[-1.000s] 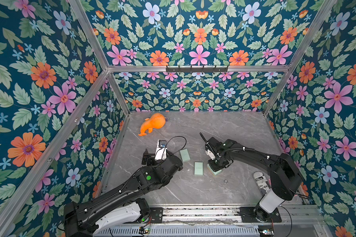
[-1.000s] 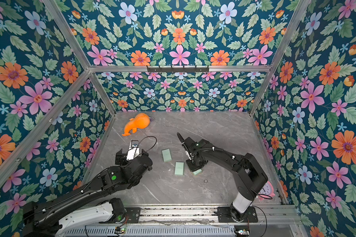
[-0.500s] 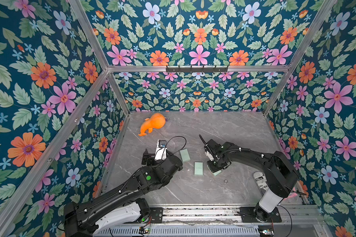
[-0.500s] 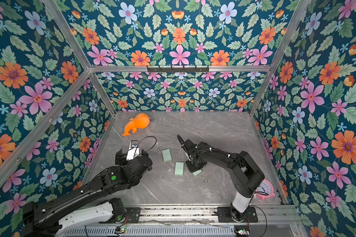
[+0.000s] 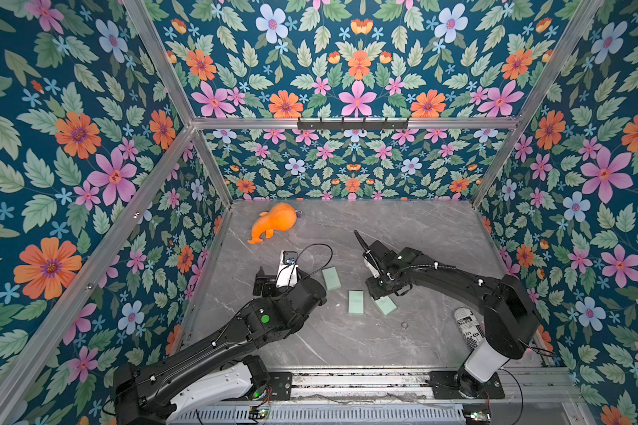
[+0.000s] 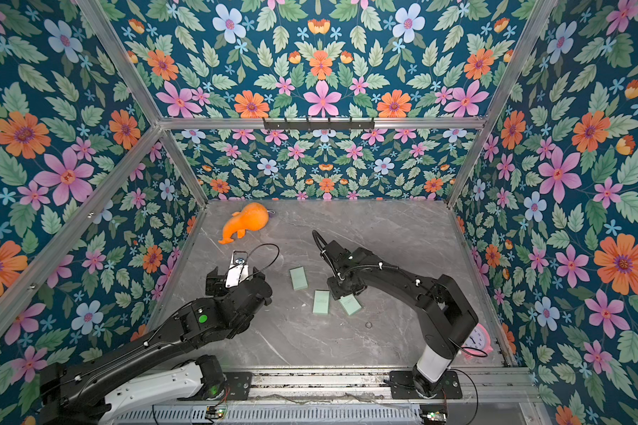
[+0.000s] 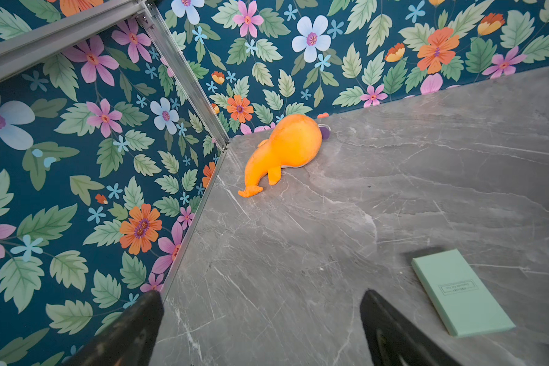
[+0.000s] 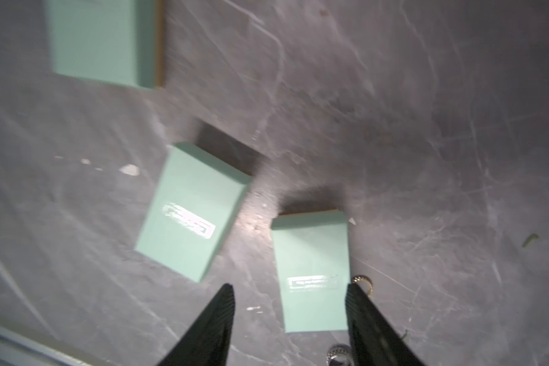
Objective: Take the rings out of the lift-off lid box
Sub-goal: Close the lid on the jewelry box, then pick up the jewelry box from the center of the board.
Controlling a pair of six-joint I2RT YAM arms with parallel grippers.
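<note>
Right gripper [image 8: 288,286] nearer: jaws spread, empty, mint-green box [image 8: 311,253] lengthwise between them, rings [image 8: 363,282] just beside. Left gripper [image 7: 260,293] spread, empty.

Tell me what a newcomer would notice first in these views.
The loud floral walls hit first, then the orange plush lying in the far left corner of the table. Mid-table lie three mint boxes, with the right tool open over one of them and tiny rings on the table beside it.
</note>
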